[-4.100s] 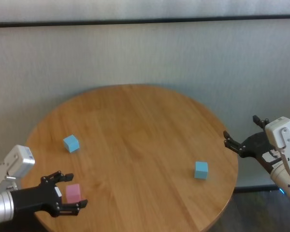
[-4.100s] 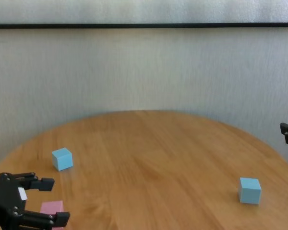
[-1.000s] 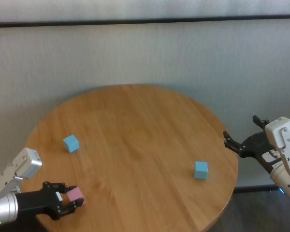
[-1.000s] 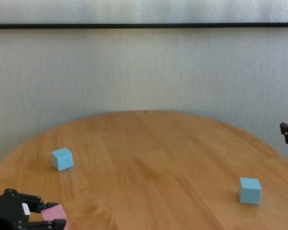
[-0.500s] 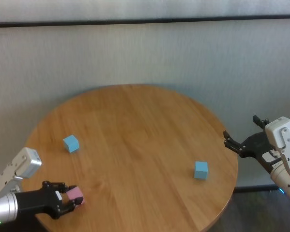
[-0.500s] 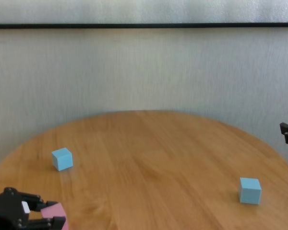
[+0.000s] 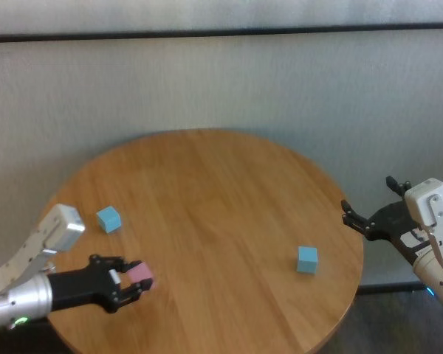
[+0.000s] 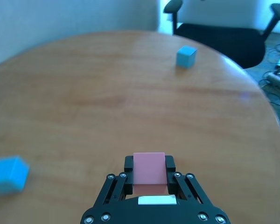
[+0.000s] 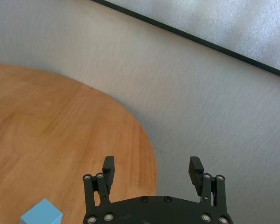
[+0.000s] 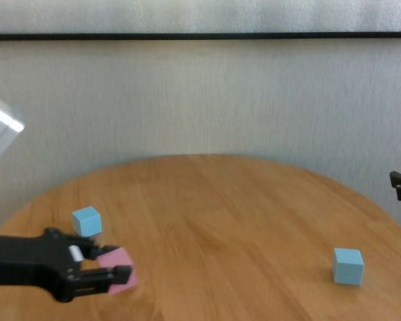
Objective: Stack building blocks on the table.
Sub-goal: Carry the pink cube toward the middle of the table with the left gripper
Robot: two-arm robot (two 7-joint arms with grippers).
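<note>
My left gripper [image 7: 135, 278] [image 10: 110, 264] [image 8: 150, 169] is shut on the pink block [image 7: 141, 273] [image 10: 117, 261] [image 8: 149, 170] and holds it above the near left part of the round wooden table [image 7: 221, 192]. One light blue block [image 7: 108, 218] [image 10: 87, 221] [image 8: 7, 173] rests on the table just beyond the gripper. A second light blue block [image 7: 307, 259] [image 10: 348, 265] [image 8: 185, 56] [image 9: 41, 217] sits near the table's right edge. My right gripper [image 7: 356, 220] [image 9: 151, 168] hangs open beyond that edge, nothing between its fingers.
A grey wall [image 7: 221, 81] stands behind the table. In the left wrist view a black office chair [image 8: 224, 35] and floor cables [image 8: 277, 74] lie past the table's far side. Bare wood stretches between the two blue blocks.
My left gripper has closed on the pink block and moved right and forward, toward the left blue block. The right arm has not moved.
</note>
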